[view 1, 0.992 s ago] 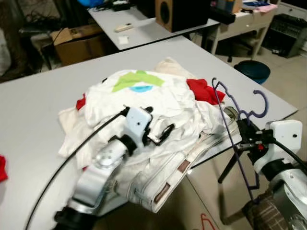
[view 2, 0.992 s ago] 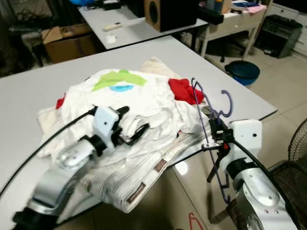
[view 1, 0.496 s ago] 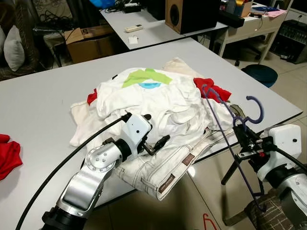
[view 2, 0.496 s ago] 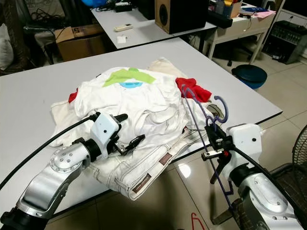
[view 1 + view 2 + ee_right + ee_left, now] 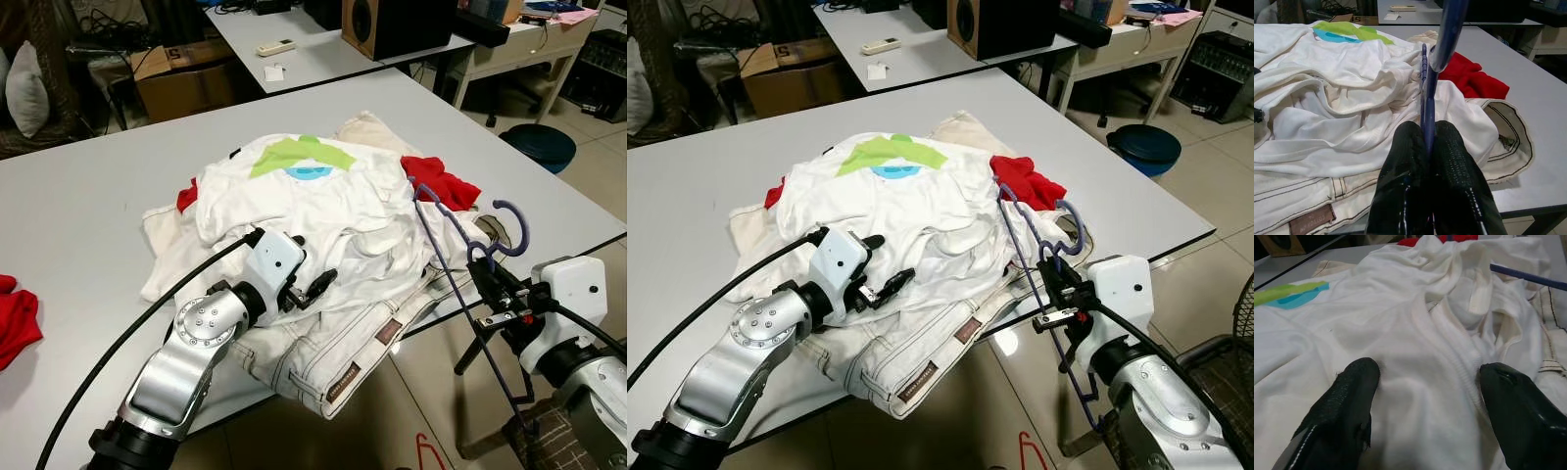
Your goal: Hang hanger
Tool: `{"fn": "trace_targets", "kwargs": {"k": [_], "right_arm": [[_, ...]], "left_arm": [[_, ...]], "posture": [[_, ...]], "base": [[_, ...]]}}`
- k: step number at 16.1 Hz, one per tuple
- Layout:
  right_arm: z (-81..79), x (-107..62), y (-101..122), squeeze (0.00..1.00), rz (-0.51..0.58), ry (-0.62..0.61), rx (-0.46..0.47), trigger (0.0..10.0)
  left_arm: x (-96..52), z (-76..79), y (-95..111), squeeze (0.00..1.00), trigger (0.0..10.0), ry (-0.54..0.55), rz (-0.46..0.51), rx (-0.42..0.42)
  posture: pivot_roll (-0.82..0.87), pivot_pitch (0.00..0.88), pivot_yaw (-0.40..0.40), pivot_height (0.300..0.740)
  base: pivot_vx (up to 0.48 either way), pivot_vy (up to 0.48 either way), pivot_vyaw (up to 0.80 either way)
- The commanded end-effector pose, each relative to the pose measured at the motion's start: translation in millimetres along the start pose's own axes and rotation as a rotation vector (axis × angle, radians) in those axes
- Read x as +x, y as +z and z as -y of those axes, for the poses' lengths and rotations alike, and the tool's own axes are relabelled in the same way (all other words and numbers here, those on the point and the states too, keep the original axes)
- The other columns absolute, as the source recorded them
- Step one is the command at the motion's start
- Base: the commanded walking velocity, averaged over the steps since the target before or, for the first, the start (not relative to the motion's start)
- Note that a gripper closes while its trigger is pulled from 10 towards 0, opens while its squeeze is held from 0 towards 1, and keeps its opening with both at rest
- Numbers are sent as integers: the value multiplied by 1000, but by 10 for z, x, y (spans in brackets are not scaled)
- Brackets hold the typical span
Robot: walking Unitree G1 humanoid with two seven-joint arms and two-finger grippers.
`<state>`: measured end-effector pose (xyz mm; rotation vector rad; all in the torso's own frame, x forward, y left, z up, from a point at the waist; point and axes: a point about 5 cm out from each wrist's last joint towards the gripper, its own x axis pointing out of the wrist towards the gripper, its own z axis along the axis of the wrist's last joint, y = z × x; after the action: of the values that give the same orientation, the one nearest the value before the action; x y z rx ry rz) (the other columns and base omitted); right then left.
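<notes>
Grey table [image 5: 88,206], running from the left edge to the right middle of the frame, bearing a heap of clothes [image 5: 323,211] at centre: a white shirt with a green and blue print [image 5: 299,162] on top, a red garment [image 5: 436,179] at the heap's upper right, pale jeans with a brown label [image 5: 343,377] hanging over the near table edge at lower centre. A second red cloth [image 5: 15,318] lies at the far left edge of the frame, well apart from the heap. Right gripper [image 5: 493,294], lower right of the frame, just off the table's near corner: fingers pressed together on the thin bar of a purple hanger [image 5: 456,235], no gap between them in the wrist view. The hanger stands tilted above and ahead of that gripper; its hook [image 5: 512,223] curls up to the right of the grip, one long arm slants up and left over the edge of the heap toward the red garment, another runs down past the gripper toward the floor at lower right. Left gripper [image 5: 309,289], lower centre of the frame: fingers [image 5: 1352,387] spread wide apart, tips resting on the white cloth of the heap, grasping nothing. Background, top of the frame: a second table [image 5: 323,54] carrying a remote control [image 5: 273,46] and a black speaker [image 5: 397,22]; a cardboard box [image 5: 186,83] at upper left; a blue bin [image 5: 544,145] at upper right on the tiled floor.
</notes>
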<state>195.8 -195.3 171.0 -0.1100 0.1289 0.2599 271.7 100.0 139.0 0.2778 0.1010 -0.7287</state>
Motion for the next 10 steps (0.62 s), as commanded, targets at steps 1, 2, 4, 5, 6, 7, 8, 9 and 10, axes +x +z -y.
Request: {"fn": "trace_targets", "kwargs": {"k": [1,2,4,5,6,7,8,9,10], "right_arm": [[-32,-19,48,0,20,18,-13,10000],[-35,-15,45,0,20,19,-14,10000],[-43,-9,41,0,20,23,-15,10000],[-49,-6,39,0,19,26,-16,10000],[-55,-4,37,0,18,28,-17,10000],[-57,-4,38,0,19,29,-17,10000],[-65,-2,38,0,19,31,-17,10000],[-73,-1,38,0,19,33,-17,10000],[-80,0,35,0,19,36,-17,10000]], "left_arm": [[-24,-29,46,0,0,4,25,-13],[-29,-34,48,0,0,-2,28,-16],[-29,-56,28,0,0,8,18,-11],[-27,-65,18,0,0,12,12,-15],[-23,-66,6,0,0,12,4,-12],[-21,-65,1,0,0,12,0,-9],[-14,-66,-17,0,0,14,-11,-2],[-7,-69,-29,0,0,18,-19,5],[-2,-70,-42,0,0,17,-27,11]], "posture": [[-58,57,85,740],[-58,55,85,740],[-56,57,86,740],[-55,57,87,740],[-55,57,88,740],[-55,56,88,740],[-56,56,90,740],[-55,57,91,740],[-56,57,92,740]], "base": [[0,0,0],[0,0,0],[0,0,0],[0,0,0],[0,0,0],[0,0,0],[0,0,0],[0,0,0],[0,0,0]]}}
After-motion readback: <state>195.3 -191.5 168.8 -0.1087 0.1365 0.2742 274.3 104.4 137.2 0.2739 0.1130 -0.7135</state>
